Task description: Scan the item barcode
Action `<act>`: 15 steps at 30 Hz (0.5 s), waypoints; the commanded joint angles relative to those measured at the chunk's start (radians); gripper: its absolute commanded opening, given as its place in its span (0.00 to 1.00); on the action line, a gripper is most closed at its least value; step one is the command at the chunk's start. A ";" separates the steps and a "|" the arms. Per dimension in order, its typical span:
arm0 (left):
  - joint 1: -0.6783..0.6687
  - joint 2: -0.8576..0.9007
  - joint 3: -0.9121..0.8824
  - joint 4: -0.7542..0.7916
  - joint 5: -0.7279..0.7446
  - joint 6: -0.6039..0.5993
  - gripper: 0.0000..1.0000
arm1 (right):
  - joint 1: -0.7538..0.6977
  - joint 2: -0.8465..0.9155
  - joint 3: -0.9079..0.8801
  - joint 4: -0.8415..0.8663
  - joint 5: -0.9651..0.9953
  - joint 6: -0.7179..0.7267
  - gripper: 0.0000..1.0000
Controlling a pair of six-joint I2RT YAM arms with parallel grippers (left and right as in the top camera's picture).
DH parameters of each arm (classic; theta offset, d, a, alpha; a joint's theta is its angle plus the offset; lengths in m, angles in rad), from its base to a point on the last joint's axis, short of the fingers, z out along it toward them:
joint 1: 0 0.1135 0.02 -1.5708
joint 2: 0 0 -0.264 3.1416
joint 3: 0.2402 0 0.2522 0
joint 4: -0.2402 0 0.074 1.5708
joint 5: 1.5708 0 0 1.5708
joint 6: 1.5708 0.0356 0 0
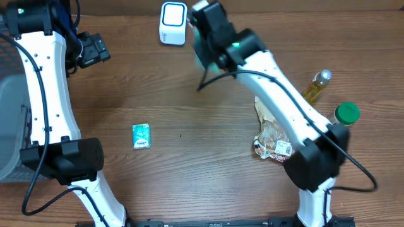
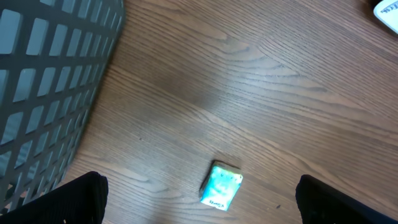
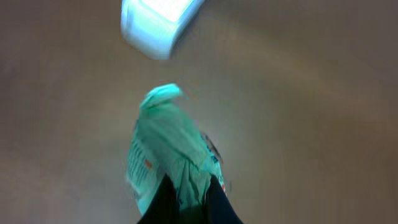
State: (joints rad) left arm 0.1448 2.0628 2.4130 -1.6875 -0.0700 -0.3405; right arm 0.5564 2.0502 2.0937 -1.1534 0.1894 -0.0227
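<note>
We see a crumpled pale-green packet [image 3: 166, 146] (its print blurred in the right wrist view) pinched in the clenched right pincer [image 3: 189, 200], at 12 o'clock over the tabletop [image 1: 202, 164], just at 5 o'clock of the white scanner [image 1: 172, 23]. The left pincer [image 2: 200, 185] hangs released. At 9 o'clock sits a grey mesh basket [image 1: 9, 120], contents unclear. The wooden tabletop also bears a small teal pack [image 1: 141, 136], a crinkled bag [image 1: 270, 135] and, at 3 o'clock, two bottles [image 1: 317, 85].

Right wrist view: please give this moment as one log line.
right gripper: shut on green packet, near white scanner | left gripper: open, empty | table: small teal packet
</note>
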 commanded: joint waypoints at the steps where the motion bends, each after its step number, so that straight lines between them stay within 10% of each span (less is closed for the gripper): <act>1: -0.001 -0.023 -0.004 -0.002 0.008 0.004 1.00 | -0.017 0.024 -0.018 -0.200 -0.210 0.157 0.04; 10: -0.001 -0.023 -0.004 -0.002 0.008 0.004 1.00 | -0.024 0.030 -0.298 -0.351 -0.143 0.158 0.06; 15: -0.001 -0.023 -0.004 -0.002 0.008 0.004 1.00 | -0.045 0.030 -0.429 -0.209 -0.010 0.228 0.40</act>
State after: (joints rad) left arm 0.1448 2.0628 2.4130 -1.6871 -0.0696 -0.3408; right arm 0.5301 2.0819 1.7020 -1.4002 0.0811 0.1516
